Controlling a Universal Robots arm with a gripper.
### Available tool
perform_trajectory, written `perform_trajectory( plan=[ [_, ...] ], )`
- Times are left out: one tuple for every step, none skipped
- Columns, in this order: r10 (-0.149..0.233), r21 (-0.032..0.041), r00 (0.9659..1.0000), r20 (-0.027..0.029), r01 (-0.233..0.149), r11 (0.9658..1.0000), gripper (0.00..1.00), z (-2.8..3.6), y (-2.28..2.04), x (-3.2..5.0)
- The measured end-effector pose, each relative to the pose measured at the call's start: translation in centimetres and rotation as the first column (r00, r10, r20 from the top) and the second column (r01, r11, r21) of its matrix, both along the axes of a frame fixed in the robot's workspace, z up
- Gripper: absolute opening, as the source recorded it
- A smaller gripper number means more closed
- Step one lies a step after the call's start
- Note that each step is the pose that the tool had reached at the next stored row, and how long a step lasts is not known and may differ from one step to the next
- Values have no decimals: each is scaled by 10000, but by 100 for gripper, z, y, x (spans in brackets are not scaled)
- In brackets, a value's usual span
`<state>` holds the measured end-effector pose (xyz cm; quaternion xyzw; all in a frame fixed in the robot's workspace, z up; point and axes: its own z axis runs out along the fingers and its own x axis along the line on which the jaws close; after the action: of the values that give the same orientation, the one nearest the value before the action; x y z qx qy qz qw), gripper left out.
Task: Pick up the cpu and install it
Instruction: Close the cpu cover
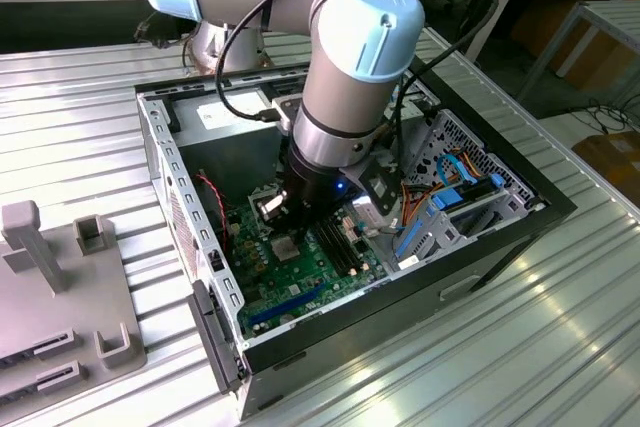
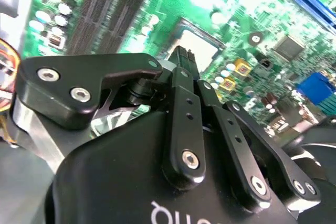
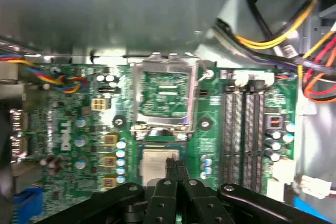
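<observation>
Fingers [image 3: 171, 169] drawn narrow, with nothing visibly between them, hang over one edge of the cpu [image 3: 155, 162], which lies flat just beside the open hinged frame [image 3: 164, 95]. Press off-centre and you could tilt it or seat it skewed. Drift farther and you'd knock the frame, or the memory slots [image 3: 244, 129] alongside it.
</observation>
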<state>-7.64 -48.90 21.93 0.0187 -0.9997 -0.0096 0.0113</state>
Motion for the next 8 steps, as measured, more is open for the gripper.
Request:
perform_trajectory(
  plan=[
    [-2,-3,10000,0,2,10000,11,50,15,8],
    [-2,0,10000,1,2,10000,11,99,23,9],
    [-3,0,10000,1,3,10000,11,149,30,9],
    [-2,0,10000,1,2,10000,11,202,39,10],
    [-2,0,10000,1,2,10000,11,245,47,10],
    [-1,-2,10000,1,1,10000,11,304,57,10],
    [-1,0,10000,1,1,10000,11,339,65,11],
    [-1,0,10000,1,1,10000,11,364,72,11]
  ],
)
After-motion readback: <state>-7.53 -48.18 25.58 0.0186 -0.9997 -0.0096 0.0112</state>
